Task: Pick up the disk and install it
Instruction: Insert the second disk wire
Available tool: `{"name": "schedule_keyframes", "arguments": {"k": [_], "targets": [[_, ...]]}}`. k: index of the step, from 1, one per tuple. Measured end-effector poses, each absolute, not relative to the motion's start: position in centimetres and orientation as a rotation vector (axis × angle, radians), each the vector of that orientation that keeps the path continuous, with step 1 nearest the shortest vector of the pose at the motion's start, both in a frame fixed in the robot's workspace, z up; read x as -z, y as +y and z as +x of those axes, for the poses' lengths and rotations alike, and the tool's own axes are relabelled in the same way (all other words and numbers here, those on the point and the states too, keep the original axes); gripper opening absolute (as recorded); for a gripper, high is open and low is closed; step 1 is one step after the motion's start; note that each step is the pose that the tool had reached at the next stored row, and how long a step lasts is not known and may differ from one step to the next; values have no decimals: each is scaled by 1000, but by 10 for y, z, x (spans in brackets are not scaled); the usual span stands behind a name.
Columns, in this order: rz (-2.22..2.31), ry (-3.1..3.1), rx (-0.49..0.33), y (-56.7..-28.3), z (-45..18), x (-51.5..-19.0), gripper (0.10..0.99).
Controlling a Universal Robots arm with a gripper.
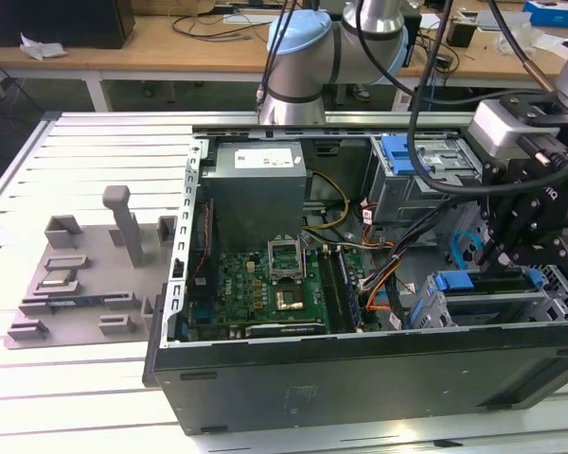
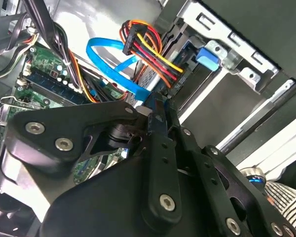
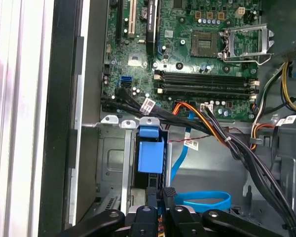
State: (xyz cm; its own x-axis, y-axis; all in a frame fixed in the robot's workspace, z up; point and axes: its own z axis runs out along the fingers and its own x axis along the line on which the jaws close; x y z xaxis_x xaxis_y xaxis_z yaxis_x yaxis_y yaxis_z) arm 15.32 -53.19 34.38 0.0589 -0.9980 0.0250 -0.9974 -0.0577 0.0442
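Exterior view: a slatted table (image 1: pixel 76 170) bears an open case (image 1: pixel 360 378); gripper (image 1: pixel 521 248) beside its bay (image 1: pixel 497 298), fingers closed together; disk unclear.

An open black metal computer case (image 1: pixel 360 378) lies on the slatted white metal surface (image 1: pixel 38 189). On the exterior view's left of it sits a grey plastic fixture tray (image 1: pixel 85 284). Inside the case, the green circuit board (image 1: pixel 265 293) lies in front of the grey metal box (image 1: pixel 256 189); silver drive cages (image 1: pixel 492 303) stand on the exterior view's right, beneath the black end effector (image 1: pixel 525 251).
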Motion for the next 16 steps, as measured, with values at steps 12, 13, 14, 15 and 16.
{"name": "schedule_keyframes", "arguments": {"k": [12,13,14,15,16], "targets": [[2248,-2121,23,-532,153,-348,161],[2248,-2120,25,-532,155,-348,161],[2247,-2119,27,-532,157,-348,161],[2246,-2118,30,-532,159,-347,161],[2245,-2118,30,-532,159,-347,161]]}}
